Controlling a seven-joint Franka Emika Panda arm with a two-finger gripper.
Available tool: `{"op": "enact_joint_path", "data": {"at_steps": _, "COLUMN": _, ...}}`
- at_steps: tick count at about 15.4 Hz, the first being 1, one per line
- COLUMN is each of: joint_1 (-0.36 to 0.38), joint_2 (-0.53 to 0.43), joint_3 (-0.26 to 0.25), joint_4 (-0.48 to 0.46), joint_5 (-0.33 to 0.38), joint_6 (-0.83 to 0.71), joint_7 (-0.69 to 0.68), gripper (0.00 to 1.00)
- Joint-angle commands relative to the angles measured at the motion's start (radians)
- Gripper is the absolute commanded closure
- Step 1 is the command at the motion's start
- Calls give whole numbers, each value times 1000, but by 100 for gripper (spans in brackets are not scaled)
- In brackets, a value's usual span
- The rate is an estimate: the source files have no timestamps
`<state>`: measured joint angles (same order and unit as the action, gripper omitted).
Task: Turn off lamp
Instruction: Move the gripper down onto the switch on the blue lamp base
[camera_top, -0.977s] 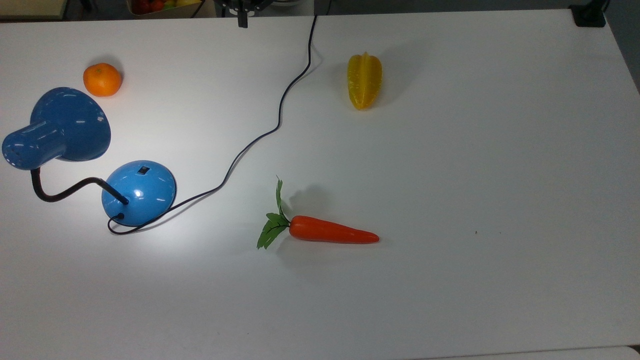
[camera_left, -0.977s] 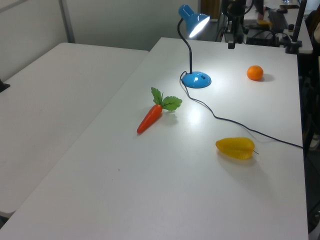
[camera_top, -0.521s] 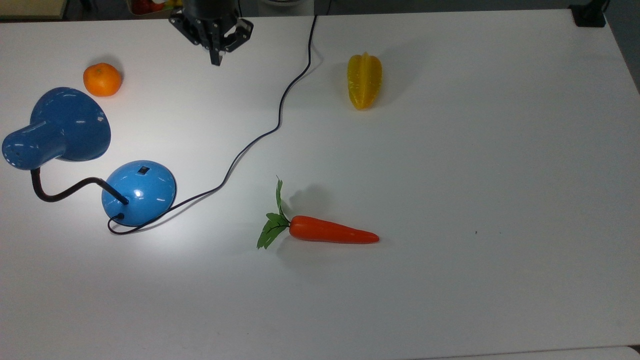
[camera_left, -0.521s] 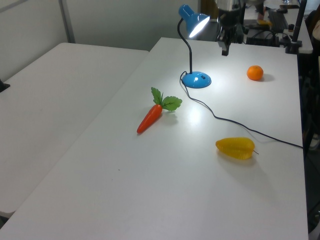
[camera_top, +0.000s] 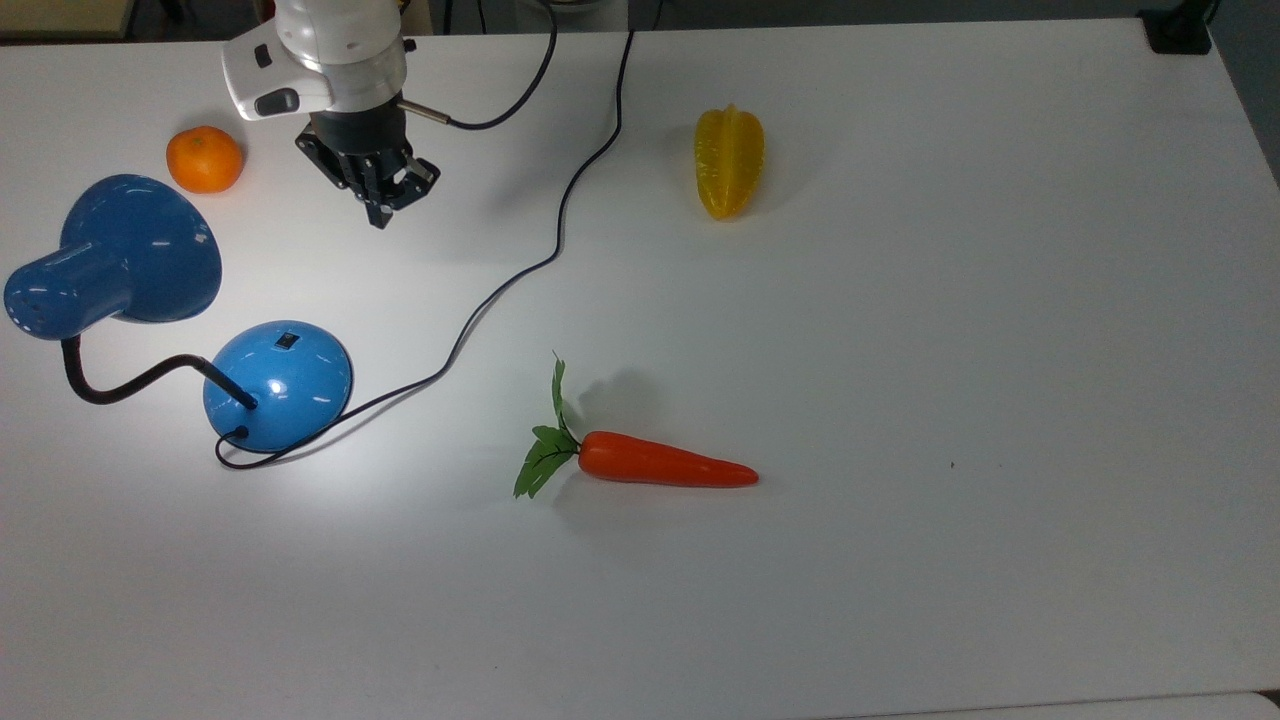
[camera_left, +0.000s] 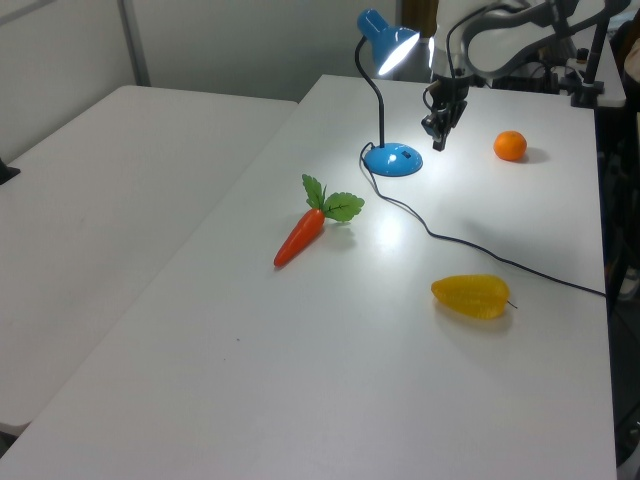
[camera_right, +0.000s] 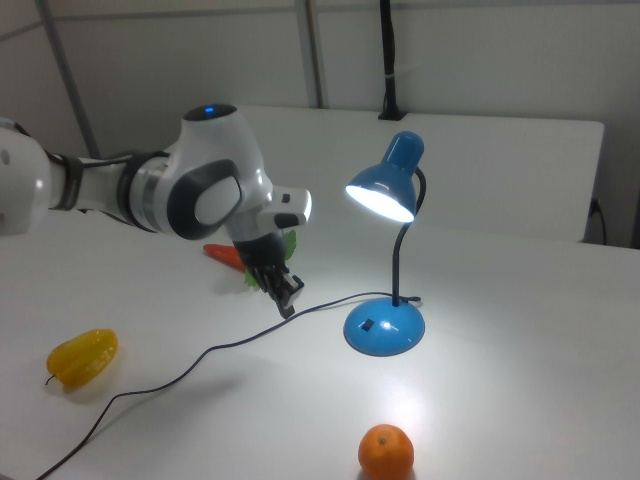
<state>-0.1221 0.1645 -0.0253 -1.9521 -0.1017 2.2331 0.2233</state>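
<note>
Black fingers (camera_top: 381, 215) of the gripper (camera_left: 438, 141) look pressed together into one narrow tip, pinching nothing, and they hang in the air above the tabletop (camera_top: 900, 350), pointing down. Taking the lamp's base (camera_top: 278, 385) as the landmark, the tip sits well apart from it toward the top view's upper right, not yet over the small black switch (camera_top: 287, 340) on the dome. The lamp (camera_right: 392, 255) is plainly lit: its shade (camera_right: 384, 185) glows in the right view and a bright pool lies on the tabletop beside the base. So, as I judge it, nothing of the task is done yet; the approach to the switch and the press itself are both left. An orange (camera_top: 204, 158) lies beyond the shade from the base, a carrot (camera_top: 640, 460) lies to the base's right in the top view, and a yellow starfruit (camera_top: 729, 162) lies farther off, past the cord (camera_top: 520, 270). No container stands on the tabletop, so nothing is held in one
</note>
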Motion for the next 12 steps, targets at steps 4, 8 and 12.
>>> {"op": "enact_joint_path", "data": {"at_steps": 4, "joint_1": -65, "joint_2": 110, "joint_3": -4, "joint_4": -11, "joint_5": -6, "joint_6": 235, "joint_7": 25, "gripper": 100}}
{"op": "enact_joint_path", "data": {"at_steps": 8, "joint_1": -87, "joint_2": 151, "joint_3": -5, "joint_4": -5, "joint_5": -12, "joint_6": 344, "joint_7": 19, "gripper": 100}}
{"op": "enact_joint_path", "data": {"at_steps": 12, "joint_1": -105, "joint_2": 185, "joint_3": -5, "joint_4": -2, "joint_5": -30, "joint_6": 445, "joint_7": -19, "gripper": 100}}
